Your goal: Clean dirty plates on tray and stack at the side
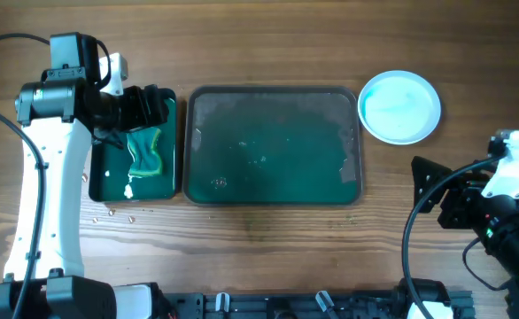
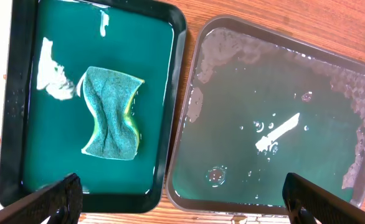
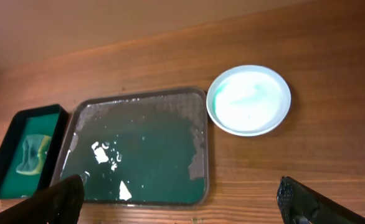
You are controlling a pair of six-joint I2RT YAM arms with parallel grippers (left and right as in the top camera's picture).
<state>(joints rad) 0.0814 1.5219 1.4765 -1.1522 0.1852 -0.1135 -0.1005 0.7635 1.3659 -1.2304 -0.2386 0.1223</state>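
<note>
The large dark green tray (image 1: pixel 273 146) with a grey rim lies mid-table, wet, with foam along its edges and no plate on it. It also shows in the left wrist view (image 2: pixel 276 112) and the right wrist view (image 3: pixel 145 149). A pale blue round plate (image 1: pixel 399 106) sits on the wood off the tray's far right corner, with a faint teal tint at its left rim (image 3: pixel 248 99). I cannot tell whether other plates lie under it. My left gripper (image 1: pixel 140 106) is open and empty (image 2: pixel 182 196). My right gripper (image 1: pixel 432 190) is open and empty (image 3: pixel 182 196).
A smaller black-rimmed green tray (image 1: pixel 109 168) stands left of the large tray and holds a green wavy sponge (image 1: pixel 144 151) and white foam. Both show in the left wrist view, tray (image 2: pixel 170 74) and sponge (image 2: pixel 111 112). Small crumbs lie on the wood before it.
</note>
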